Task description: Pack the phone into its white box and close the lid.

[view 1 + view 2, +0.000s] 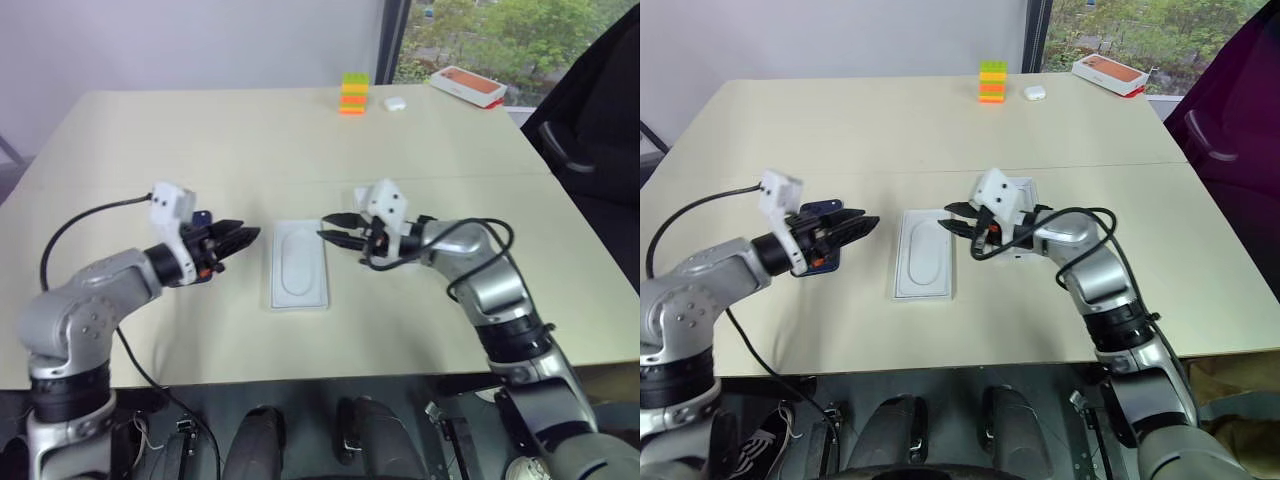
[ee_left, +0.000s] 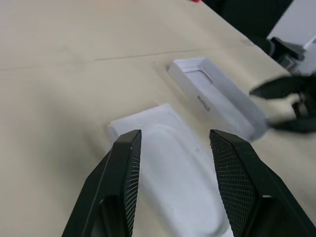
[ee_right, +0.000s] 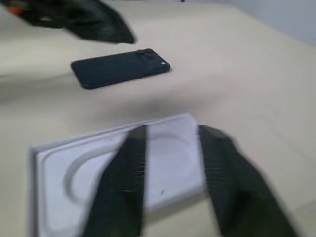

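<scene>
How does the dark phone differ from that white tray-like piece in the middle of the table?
The phone is dark navy; the white insert is plain white. The phone's top is flat with a corner camera cluster; the insert has a rounded recess. Both are rectangular and lie flat on the table.

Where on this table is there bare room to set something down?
Free: the wide stretch between the white insert and the block stack at the far edge, and the near strip in front of the insert. Crowded: the middle row, where phone, insert and white box half lie side by side with the left gripper and right gripper above them.
</scene>
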You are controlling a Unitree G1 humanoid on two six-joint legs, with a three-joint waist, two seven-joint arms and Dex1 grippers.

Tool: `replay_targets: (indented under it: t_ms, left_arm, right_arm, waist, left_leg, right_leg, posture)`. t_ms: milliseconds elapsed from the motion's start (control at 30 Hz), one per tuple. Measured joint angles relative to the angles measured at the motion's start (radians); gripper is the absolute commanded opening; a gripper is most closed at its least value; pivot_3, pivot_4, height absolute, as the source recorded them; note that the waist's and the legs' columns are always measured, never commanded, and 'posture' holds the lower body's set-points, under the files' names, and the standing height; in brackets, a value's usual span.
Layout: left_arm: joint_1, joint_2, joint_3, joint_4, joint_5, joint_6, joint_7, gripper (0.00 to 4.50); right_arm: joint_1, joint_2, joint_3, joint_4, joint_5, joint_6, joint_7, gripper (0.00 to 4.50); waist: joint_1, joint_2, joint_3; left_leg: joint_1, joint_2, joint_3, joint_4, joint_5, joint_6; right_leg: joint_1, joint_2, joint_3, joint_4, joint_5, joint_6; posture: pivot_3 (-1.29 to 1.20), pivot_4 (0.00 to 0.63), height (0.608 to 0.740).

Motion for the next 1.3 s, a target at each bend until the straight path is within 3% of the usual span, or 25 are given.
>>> replay_targets:
  t_ms: [167, 300, 667, 833, 1300]
  left_arm:
    - [0.135, 0.041, 0.008, 0.062, 0.028, -0.220, -0.183, 2.31]
    - [0.140, 0.015, 0.042, 0.121, 0.101, -0.420, -0.185, 2.31]
    - [0.124, 0.017, 0.035, 0.162, 0.106, -0.466, -0.182, 2.31]
    - [0.122, 0.013, 0.013, 0.171, 0.125, -0.491, -0.174, 2.31]
    - [0.112, 0.013, -0.004, 0.190, 0.164, -0.534, -0.151, 2.31]
  right_arm:
    - [-0.011, 0.061, 0.076, 0.090, -0.115, -0.068, -0.082, 0.02]
    - [-0.015, 0.103, 0.148, 0.147, -0.203, -0.082, -0.132, 0.02]
    - [-0.019, 0.109, 0.250, 0.206, -0.316, -0.118, -0.098, 0.02]
    - [0.021, 0.072, 0.257, 0.137, -0.297, -0.120, 0.006, 0.02]
    - [0.054, 0.083, 0.278, 0.083, -0.291, -0.120, 0.071, 0.02]
  waist:
    - [0.000, 0.000, 0.000]
    - [0.001, 0.000, 0.000]
    - [-0.001, 0.000, 0.000]
    - [-0.001, 0.000, 0.000]
    - [-0.001, 0.000, 0.000]
  left_leg:
    - [-0.002, 0.000, 0.001, 0.000, 0.000, 0.001]
    - [-0.002, 0.000, 0.001, 0.000, 0.000, 0.001]
    - [-0.002, 0.001, 0.001, 0.000, 0.000, 0.001]
    - [-0.001, 0.001, 0.000, 0.000, 0.000, 0.001]
    - [-0.001, 0.001, 0.000, 0.000, 0.000, 0.001]
  right_leg:
    - [-0.001, -0.001, 0.000, -0.001, 0.000, 0.000]
    - [-0.001, -0.001, 0.000, -0.001, 0.000, 0.000]
    - [-0.001, 0.000, 0.000, 0.000, 0.000, 0.001]
    - [-0.001, 0.000, -0.001, 0.000, 0.000, 0.001]
    - [-0.001, 0.001, -0.001, 0.000, -0.001, 0.003]
  posture:
    - [0.00, 0.150, 0.740]
    - [0.00, 0.150, 0.740]
    - [0.00, 0.150, 0.740]
    - [0.00, 0.150, 0.740]
    - [0.00, 0.150, 0.740]
